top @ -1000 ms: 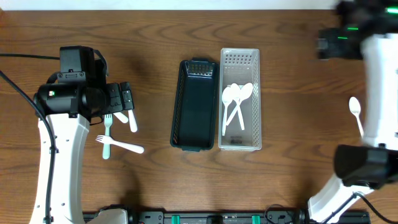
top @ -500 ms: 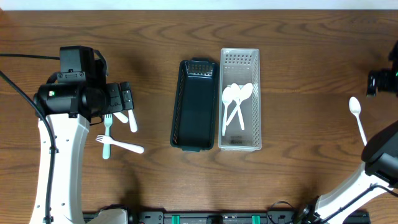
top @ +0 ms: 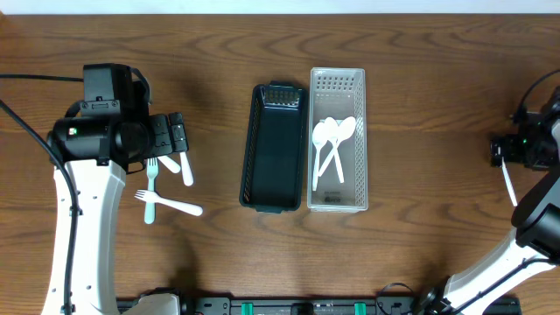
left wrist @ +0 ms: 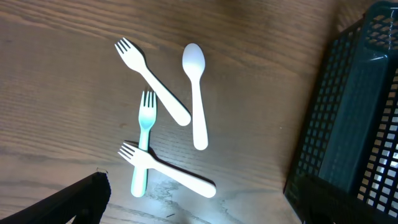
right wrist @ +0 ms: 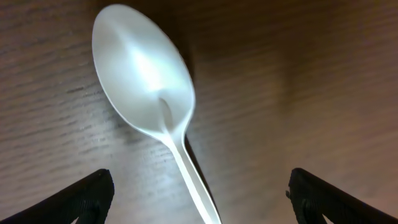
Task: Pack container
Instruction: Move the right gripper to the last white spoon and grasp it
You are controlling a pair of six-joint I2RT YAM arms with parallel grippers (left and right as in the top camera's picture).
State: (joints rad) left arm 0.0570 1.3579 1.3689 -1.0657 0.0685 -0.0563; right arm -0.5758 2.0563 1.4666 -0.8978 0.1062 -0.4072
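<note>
Right wrist view shows the right pincer spread apart, straddling a white spoon flat on the bench, well apart from the clear tray. Best to descend, centre on the neck and close squarely. The left pincer hangs with its fingers apart.

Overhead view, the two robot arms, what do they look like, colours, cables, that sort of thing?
Both have white tube-like links and chunky black joint housings. The left arm carries a small green light, with thin black cables trailing off to the side. The right arm shows a green glow near its wrist too. The fingers are black.
</note>
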